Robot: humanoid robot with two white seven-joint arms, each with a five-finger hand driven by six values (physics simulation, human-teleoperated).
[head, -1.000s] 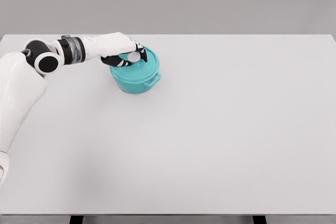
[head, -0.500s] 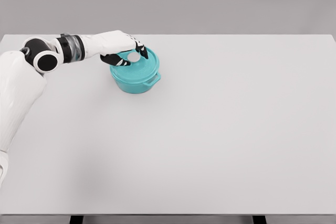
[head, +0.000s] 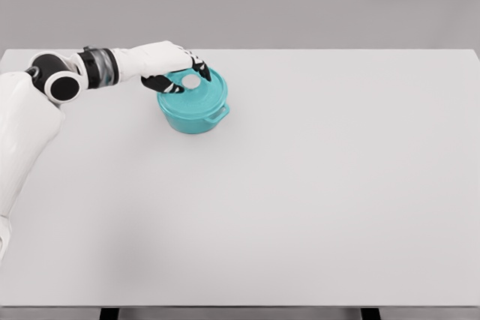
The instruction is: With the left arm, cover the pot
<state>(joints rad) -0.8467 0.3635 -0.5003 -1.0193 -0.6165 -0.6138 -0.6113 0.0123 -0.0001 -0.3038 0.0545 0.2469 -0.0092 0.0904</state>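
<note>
- The pale worktop point(head: 315, 207) is seen spreading out toward the camera from the hand, with only the left arm in view.
- The teal pot point(head: 193, 109) is set just below the left hand point(head: 176, 71), its lid point(head: 201, 89) seated flat on the rim.
- The fingers are held loosely spread over the white knob point(head: 191, 80), nothing gripped; release is judged, since the pot appears covered.

A bare simulated test scene: one plain white table point(head: 315, 200) against a featureless grey backdrop.
</note>
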